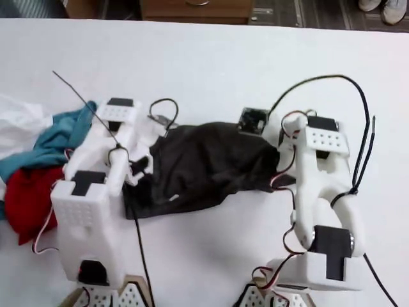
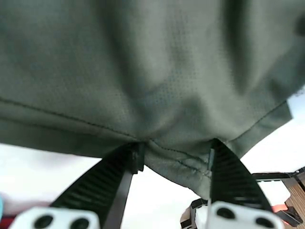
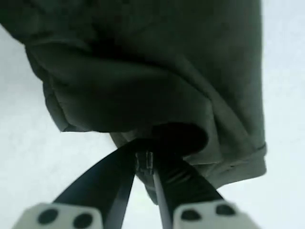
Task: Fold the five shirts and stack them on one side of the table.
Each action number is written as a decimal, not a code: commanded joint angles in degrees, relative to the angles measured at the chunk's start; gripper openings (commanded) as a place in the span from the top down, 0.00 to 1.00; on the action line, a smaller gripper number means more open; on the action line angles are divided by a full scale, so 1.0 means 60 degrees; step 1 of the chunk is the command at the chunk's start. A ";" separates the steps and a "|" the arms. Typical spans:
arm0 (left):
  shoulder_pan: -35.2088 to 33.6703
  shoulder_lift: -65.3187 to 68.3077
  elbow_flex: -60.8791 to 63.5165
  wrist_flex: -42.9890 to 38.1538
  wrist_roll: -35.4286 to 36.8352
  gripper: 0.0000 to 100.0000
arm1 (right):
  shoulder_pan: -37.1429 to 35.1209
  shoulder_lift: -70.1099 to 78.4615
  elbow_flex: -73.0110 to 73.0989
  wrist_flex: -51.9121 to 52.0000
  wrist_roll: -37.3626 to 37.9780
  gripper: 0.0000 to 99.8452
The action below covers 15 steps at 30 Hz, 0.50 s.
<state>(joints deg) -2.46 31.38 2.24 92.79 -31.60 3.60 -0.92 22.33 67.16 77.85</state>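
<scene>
One dark shirt [image 1: 204, 166], pinched by right fingers [image 3: 114, 183]; three shirts [image 1: 61, 134] heaped

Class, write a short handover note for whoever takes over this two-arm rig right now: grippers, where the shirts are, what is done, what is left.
Left gripper: open, fingers either side of the hem of the dark fabric shirt.
Right gripper: shut on a fold of the same shirt.
The dark shirt lies crumpled on the white table between the arms. The teal cloth shirt, red cloth shirt and white cloth garment are heaped unfolded beside the left arm.
Done: nothing folded or stacked.
Left: fold each shirt, then stack them on one side.
</scene>
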 commanded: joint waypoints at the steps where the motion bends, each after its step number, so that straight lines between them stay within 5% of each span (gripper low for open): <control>1: 0.0190 0.0000 0.0227 0.0176 0.0044 0.75 | -0.0330 -0.0022 -0.0527 -0.0315 -0.0147 0.98; 15: 0.0234 0.0000 0.0227 0.0176 0.0044 0.75 | -0.0403 -0.0022 -0.0571 -0.2952 -0.0190 0.98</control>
<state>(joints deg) -2.46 31.38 2.24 92.79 -31.60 1.32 -0.84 21.71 52.31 77.49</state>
